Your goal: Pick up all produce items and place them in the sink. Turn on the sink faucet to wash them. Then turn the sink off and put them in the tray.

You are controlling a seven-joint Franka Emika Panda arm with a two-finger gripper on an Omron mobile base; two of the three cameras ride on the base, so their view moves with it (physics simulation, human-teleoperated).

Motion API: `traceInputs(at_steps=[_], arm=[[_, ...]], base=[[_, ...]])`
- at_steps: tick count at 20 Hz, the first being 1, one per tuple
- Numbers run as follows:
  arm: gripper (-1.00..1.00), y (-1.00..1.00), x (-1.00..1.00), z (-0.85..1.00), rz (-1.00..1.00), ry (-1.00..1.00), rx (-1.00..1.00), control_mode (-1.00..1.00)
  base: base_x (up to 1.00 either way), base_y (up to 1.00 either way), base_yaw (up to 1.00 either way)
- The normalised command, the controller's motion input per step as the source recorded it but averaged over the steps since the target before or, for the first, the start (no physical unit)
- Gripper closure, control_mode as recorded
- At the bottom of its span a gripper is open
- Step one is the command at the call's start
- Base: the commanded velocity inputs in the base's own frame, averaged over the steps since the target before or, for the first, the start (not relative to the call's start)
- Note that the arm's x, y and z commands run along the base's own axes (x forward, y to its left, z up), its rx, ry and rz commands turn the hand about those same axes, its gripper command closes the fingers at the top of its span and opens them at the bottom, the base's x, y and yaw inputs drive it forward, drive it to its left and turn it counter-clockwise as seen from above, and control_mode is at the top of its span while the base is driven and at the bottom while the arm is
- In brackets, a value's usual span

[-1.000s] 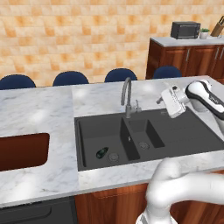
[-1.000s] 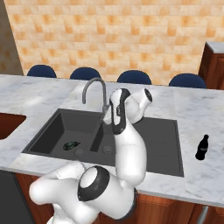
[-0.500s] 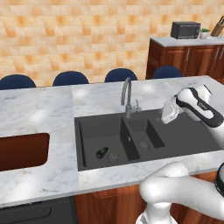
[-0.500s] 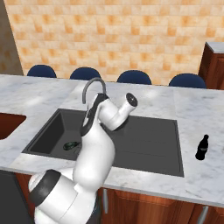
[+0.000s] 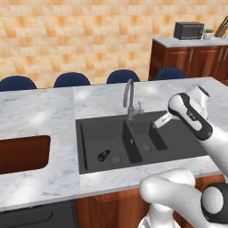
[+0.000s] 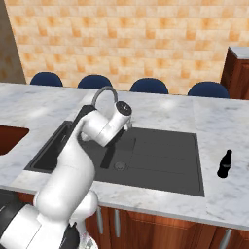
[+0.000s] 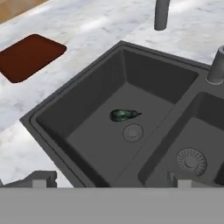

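Where the hand view looks down into the sink [image 7: 57, 127], the small dark green vegetable [image 7: 124, 115] lies on the floor of the bigger basin, near the centre of the frame, just above the round drain [image 7: 132, 132]. The two finger tips [image 7: 41, 178] rise at the bottom edge, one at lower left and one at lower right, wide apart, with nothing between them; the vegetable is well above them and between their two lines, not touching either.

At the upper left of the same frame the red-brown tray [image 7: 28, 57] is sunk in the marble desk [image 7: 83, 48], and the grey faucet [image 7: 161, 14] stands at the top right.

From the left base view, the vegetable [image 5: 103, 155] is seen in the lower middle, in the left basin beside its drain, while the hand [image 5: 162, 120] hangs over the right basin, right of the faucet [image 5: 129, 99].

From the right base view, the arm covers the left basin, so the vegetable is hidden there; this view adds a small dark bottle [image 6: 223, 164] standing on the desk at the right.
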Motion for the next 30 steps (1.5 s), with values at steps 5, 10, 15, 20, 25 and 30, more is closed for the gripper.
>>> traceInputs(at_steps=[5,10,15,20,25,30], arm=[[-1.0,0.52,-0.42,-0.14,-0.07,0.05,-0.01,-1.0],[-1.0,0.96,-0.23,-0.06,-0.26,0.08,-0.04,-1.0],[-1.0,0.86,-0.22,-0.03,-0.34,0.05,-0.02,-1.0],[-1.0,0.48,-0.11,-0.08,-0.32,0.06,0.0,-1.0],[-1.0,0.16,0.0,-0.22,-0.34,0.13,0.0,-1.0],[-1.0,0.1,0.08,-0.17,-0.29,0.12,0.0,-1.0]], base=[[0.0,0.0,0.0],[0.0,0.0,0.0],[0.0,0.0,0.0],[0.0,0.0,0.0],[0.0,0.0,0.0],[0.0,0.0,0.0]])
